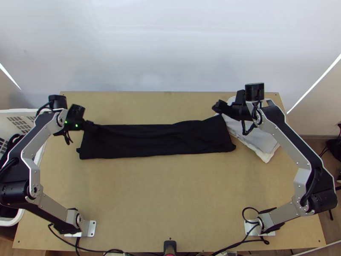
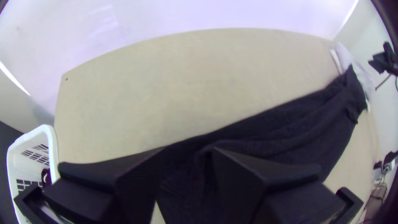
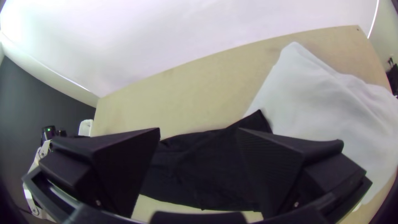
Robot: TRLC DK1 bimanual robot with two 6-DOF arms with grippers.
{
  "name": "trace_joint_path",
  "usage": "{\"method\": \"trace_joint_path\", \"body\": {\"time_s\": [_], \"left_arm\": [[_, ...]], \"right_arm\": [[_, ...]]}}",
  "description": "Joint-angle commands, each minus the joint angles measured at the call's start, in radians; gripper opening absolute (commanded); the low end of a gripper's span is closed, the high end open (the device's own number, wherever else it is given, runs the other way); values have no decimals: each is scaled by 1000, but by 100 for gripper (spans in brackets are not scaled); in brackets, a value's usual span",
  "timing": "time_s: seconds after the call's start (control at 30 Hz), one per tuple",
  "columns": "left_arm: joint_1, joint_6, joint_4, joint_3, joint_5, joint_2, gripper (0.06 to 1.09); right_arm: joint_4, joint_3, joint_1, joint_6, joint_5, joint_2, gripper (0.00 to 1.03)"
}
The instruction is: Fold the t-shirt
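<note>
Left end effector (image 1: pixel 93 126), right end effector (image 1: pixel 217 106), both open; black t-shirt (image 1: pixel 157 141), long rectangular strip; rumpled white cloth (image 1: pixel 257 138).

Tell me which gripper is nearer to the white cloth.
Right. The right gripper is by the edge of the white cloth, near one end of the black t-shirt; the left gripper is at the t-shirt's other end.

Left wrist view. A black t-shirt (image 2: pixel 286 132) forms 1 long strip with lengthwise creases on the light wooden table (image 2: pixel 199 79). Its far end meets 1 white cloth (image 2: pixel 360 70). The 2 wide fingers (image 2: pixel 240 174) of the left gripper (image 1: pixel 93 126) stand apart, black fabric visible between them. Beside the table is 1 white slatted basket (image 2: pixel 52 139) containing a dark item (image 2: pixel 45 176).
</note>
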Motion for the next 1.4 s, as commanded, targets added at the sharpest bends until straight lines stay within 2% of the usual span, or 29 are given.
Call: {"method": "trace_joint_path", "body": {"time_s": [0.0,0.1,0.23,0.3,0.47,0.83,1.2,1.37], "left_arm": [[61,-265,133,65,6,31,105],[116,-403,125,102,29,36,105],[234,-526,62,108,159,33,105],[311,-543,10,80,312,37,105],[403,-560,-37,-18,446,40,105],[395,-261,-57,-236,547,11,105],[386,-118,-53,-271,546,46,105],[346,-98,-53,-280,546,54,105]], "right_arm": [[8,57,55,-10,95,-43,99],[-1,85,86,-6,114,-79,99],[-93,148,126,20,114,-100,99],[-110,152,133,20,114,-111,99],[-141,145,147,23,110,-103,99],[-185,159,224,23,99,-63,99],[-210,179,227,48,99,-66,99],[-210,179,225,70,99,-68,99]]}}
